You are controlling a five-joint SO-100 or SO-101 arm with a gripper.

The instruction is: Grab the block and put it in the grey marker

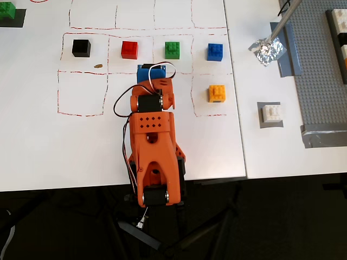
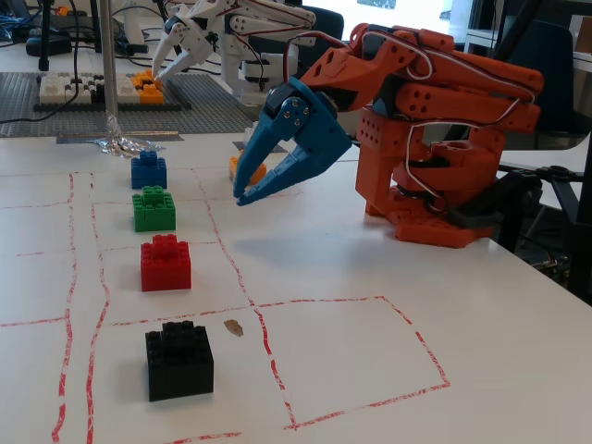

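In the overhead view a row of bricks sits on the white surface (image 1: 32, 135) inside red-dashed squares: from the left a black brick (image 1: 81, 48), a red brick (image 1: 129, 50), a green brick (image 1: 173, 50) and a blue brick (image 1: 215, 52), each alone in its own square. A lower square holds an orange brick (image 1: 217, 93); the lower-left square is bare. At the top left corner a second green brick (image 1: 6, 11) on a dark patch is cut off by the frame edge.

The orange arm (image 1: 153, 146) reaches up the middle of that view, and its body hides most of the blue gripper (image 1: 151, 72); only the gripper's top shows. In the fixed view the gripper (image 2: 239, 196) hangs above the surface with its jaws slightly spread and nothing between them, tips pointing down and to the left, and it partly covers the orange brick behind it.

Right of the grid in the overhead view, the block (image 1: 271, 114) rests on the grey marker (image 1: 261, 105), studs up, well apart from the gripper. It looks roughly square, with its edges in line with the patch. In the fixed view I cannot make the block out behind the arm. Farther right, a grey studded baseplate (image 1: 320, 81) runs off the frame, and crumpled foil (image 1: 267, 50) lies at the foot of a pole
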